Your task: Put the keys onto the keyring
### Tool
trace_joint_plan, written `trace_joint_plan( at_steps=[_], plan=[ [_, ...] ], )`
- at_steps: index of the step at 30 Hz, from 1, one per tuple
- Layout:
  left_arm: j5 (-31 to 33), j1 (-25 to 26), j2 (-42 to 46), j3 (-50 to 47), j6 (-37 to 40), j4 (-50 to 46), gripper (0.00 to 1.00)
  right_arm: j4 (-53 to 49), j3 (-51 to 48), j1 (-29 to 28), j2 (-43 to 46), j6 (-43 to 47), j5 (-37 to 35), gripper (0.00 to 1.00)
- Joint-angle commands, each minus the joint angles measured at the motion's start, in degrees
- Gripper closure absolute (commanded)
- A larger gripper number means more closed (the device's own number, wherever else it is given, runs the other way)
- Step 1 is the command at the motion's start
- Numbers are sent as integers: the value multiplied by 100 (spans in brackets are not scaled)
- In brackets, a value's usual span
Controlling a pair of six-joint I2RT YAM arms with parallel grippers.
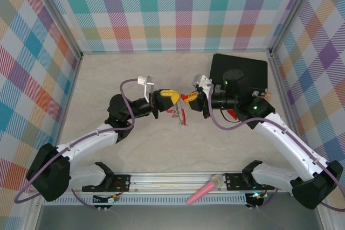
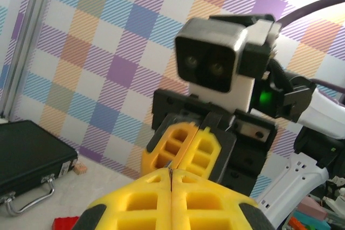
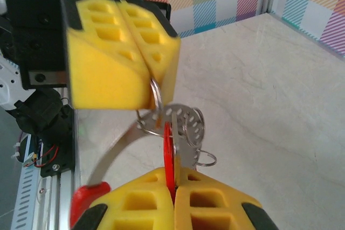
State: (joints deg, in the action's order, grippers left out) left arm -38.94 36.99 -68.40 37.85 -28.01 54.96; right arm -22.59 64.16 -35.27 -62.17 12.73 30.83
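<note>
Above the table's middle my left gripper and right gripper meet tip to tip. In the right wrist view my right gripper is shut on a key, whose red head stands edge-on between the yellow pads. Opposite it, the left gripper's fingers pinch a thin silvery loop of the keyring. Its curved metal band sweeps down to a red sleeve. A perforated silvery disc and a small split ring hang between the two grippers. My left gripper is shut, with a thin dark sliver in its seam.
A black case lies at the back right, also in the left wrist view. A pink cone rests on the front rail. A small red piece lies under the right arm. Checkered walls enclose the table.
</note>
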Motion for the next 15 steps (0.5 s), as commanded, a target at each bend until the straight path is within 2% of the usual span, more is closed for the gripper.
trace_joint_plan(
  at_steps=[1, 9, 15],
  plan=[
    [23, 9, 77, 39, 177, -20, 100, 303, -105, 2, 309, 19, 103, 97],
    [-48, 10, -60, 117, 155, -29, 100, 277, -71, -4, 328, -6, 253, 98],
    [-88, 10, -58, 113, 274, -179, 100, 400, -79, -2, 365, -41, 13, 98]
  ],
)
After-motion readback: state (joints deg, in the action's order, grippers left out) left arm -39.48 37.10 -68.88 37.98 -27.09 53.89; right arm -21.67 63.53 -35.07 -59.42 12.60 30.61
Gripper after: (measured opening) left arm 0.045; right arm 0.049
